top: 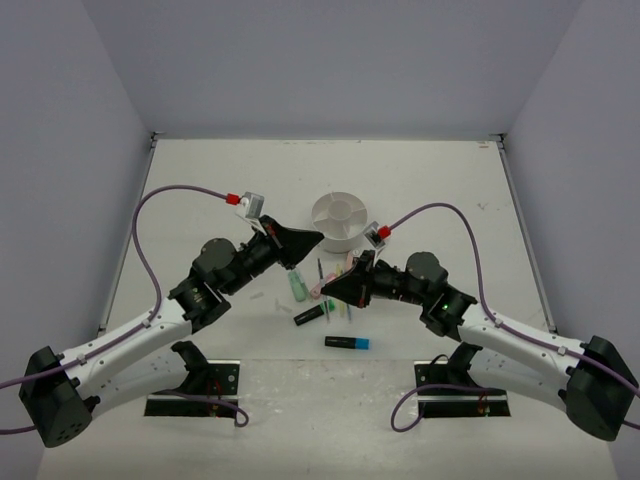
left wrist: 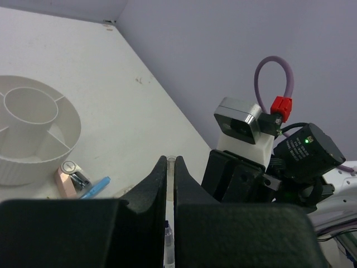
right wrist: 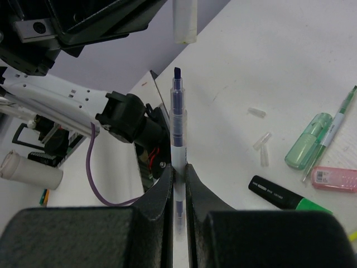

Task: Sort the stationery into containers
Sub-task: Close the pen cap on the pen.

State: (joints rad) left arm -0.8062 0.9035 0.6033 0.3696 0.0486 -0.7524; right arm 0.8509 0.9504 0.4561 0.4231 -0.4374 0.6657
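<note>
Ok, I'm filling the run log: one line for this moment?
left fingers: shut on clear cap | right fingers: shut on uncapped pen | cap: near pen tip, apart | organiser: no items visible

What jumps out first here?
Mid-table, near the round white organiser, the right gripper is shut on a thin pen. Its bare dark tip points at a pale cap-like tube pinched in the left gripper. A green highlighter and a mint marker lie loose nearby.

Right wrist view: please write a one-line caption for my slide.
Right gripper, jaws shut on an uncapped blue-tipped pen, its tip aimed at a pale cap just above.
</note>
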